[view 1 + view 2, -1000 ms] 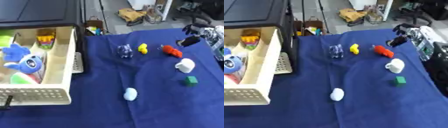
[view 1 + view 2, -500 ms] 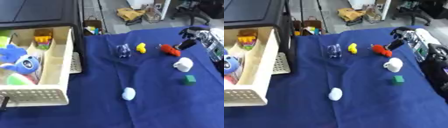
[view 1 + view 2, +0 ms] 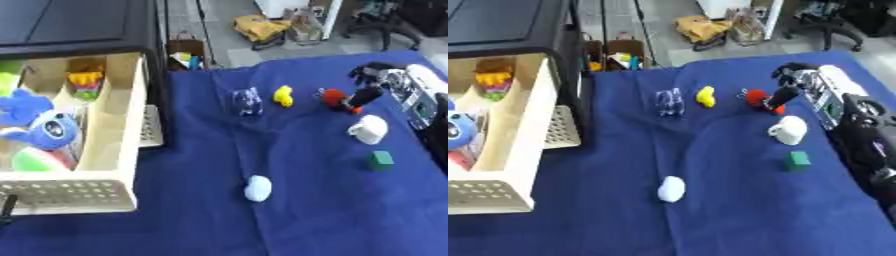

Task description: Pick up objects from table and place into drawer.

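Observation:
On the blue cloth lie a red toy [image 3: 332,97], a yellow toy [image 3: 283,95], a small clear object [image 3: 248,101], a white cup [image 3: 369,129], a green cube [image 3: 380,160] and a pale oval lump [image 3: 257,188]. My right hand [image 3: 805,82] reaches in from the right edge, open, just right of the red toy. Its dark thumb [image 3: 362,97] points down against the toy's right side, and the fingers arch above it. The cream drawer [image 3: 118,145] stands pulled out at the left. It holds a blue plush [image 3: 39,127], a green ball [image 3: 28,161] and a bright block toy [image 3: 86,81].
A black cabinet [image 3: 79,25] sits above the drawer. Behind the table's far edge are boxes and bags on the floor [image 3: 262,25]. Bare blue cloth [image 3: 332,220] stretches across the front right.
My right hand has moved left and down to the red toy, and its thumb now touches it. The things on the cloth have not moved.

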Controlling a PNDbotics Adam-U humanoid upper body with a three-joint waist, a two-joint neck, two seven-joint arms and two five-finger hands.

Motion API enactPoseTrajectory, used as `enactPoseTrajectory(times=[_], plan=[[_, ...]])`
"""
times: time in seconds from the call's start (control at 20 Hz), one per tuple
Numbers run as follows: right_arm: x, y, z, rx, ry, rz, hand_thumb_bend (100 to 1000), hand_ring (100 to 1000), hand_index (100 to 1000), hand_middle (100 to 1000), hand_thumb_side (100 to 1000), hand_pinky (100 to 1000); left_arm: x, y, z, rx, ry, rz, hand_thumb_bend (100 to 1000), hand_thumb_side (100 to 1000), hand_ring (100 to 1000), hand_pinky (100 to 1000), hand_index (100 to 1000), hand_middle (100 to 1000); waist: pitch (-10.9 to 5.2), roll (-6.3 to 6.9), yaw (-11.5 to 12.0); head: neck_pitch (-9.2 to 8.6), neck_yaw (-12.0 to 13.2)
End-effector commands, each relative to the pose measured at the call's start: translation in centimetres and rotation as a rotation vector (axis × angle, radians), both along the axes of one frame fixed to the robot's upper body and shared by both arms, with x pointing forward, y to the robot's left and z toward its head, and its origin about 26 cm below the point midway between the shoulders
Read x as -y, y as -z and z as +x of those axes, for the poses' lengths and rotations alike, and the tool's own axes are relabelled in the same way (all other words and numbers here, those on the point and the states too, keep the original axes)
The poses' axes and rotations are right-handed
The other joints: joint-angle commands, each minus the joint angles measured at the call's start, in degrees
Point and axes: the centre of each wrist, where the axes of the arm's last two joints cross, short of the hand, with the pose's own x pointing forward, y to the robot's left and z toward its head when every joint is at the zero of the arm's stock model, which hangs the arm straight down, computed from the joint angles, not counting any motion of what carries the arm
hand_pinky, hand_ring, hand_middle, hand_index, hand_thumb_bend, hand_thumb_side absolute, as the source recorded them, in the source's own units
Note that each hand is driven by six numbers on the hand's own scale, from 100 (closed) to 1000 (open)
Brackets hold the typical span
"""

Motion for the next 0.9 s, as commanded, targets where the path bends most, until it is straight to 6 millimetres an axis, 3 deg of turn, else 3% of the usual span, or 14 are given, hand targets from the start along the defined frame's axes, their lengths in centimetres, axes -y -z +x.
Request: enactPoseTrajectory(times=[0.05, 0.9], plan=[[0.4, -1.6, -0.2, 0.026, 0.003, -0.022, 329, 923, 966, 827, 336, 905, -0.1, -0.8, -0.4, 0.029, -0.008, 0.014, 170, 991, 478, 359, 709, 566, -0.91, -0.12, 0.06, -0.59, -0.11], [0.0, -0.4, 0.4, -0.027, -0.012, -0.024, 232, 918, 912, 780, 328, 897, 0.0, -0.9, -0.4, 0.032, -0.006, 0.015, 170, 991, 476, 358, 709, 567, -0.57, -0.23, 0.43, -0.87, -0.16]])
